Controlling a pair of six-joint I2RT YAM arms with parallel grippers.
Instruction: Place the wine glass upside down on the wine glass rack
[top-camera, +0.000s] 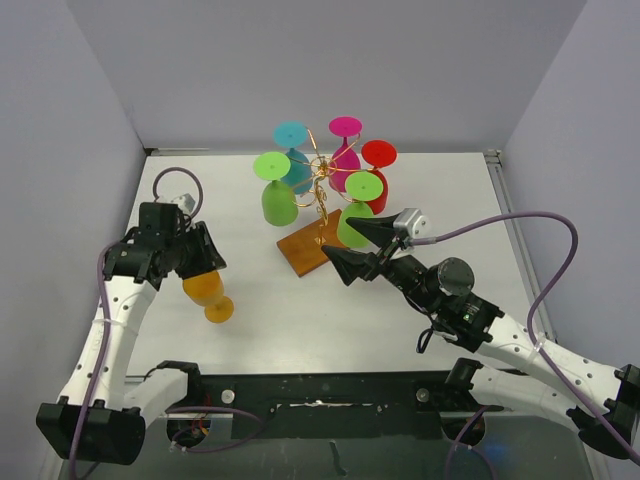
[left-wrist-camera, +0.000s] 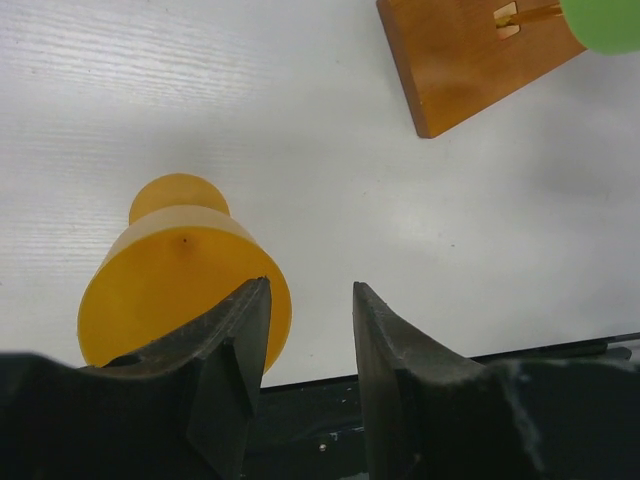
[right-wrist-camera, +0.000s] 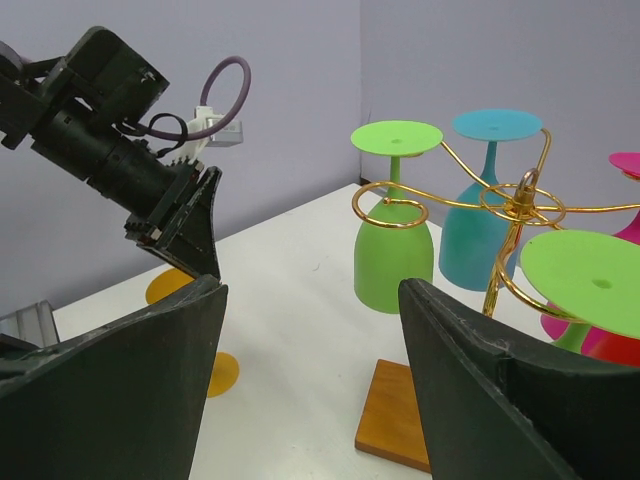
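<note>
Bright, even light from above fills all three views. The white desk (top-camera: 440, 220) carries only faint, soft-edged shadows and no hard glare. Up close, the black fingers (right-wrist-camera: 110, 400) of the right gripper (right-wrist-camera: 310, 290) look slightly soft.

Wine glasses: 6 total. 5 hang upside down on the wine glass rack (top-camera: 322, 190): 2 green, i.e. the left green glass (top-camera: 279, 203) and the front green glass (top-camera: 364, 185), plus 1 teal glass (top-camera: 291, 134), 1 magenta glass (top-camera: 345, 126) and 1 red glass (top-camera: 379, 153). 1 more, the orange glass (top-camera: 205, 290), is off the rack.

Racks: 1, gold wire w/ 1 wooden base (top-camera: 305, 248).

Arms: 2, the left arm (top-camera: 115, 330) and the right arm (top-camera: 560, 365). Hands: 2, 1 per arm, the left hand (top-camera: 203, 268) and the right hand (top-camera: 337, 237), w/ 2 fingers each.

Purple cables: 2, the left cable (top-camera: 100, 290) and the right cable (top-camera: 545, 225).

Tables: 1, the white table (top-camera: 450, 200).
</note>
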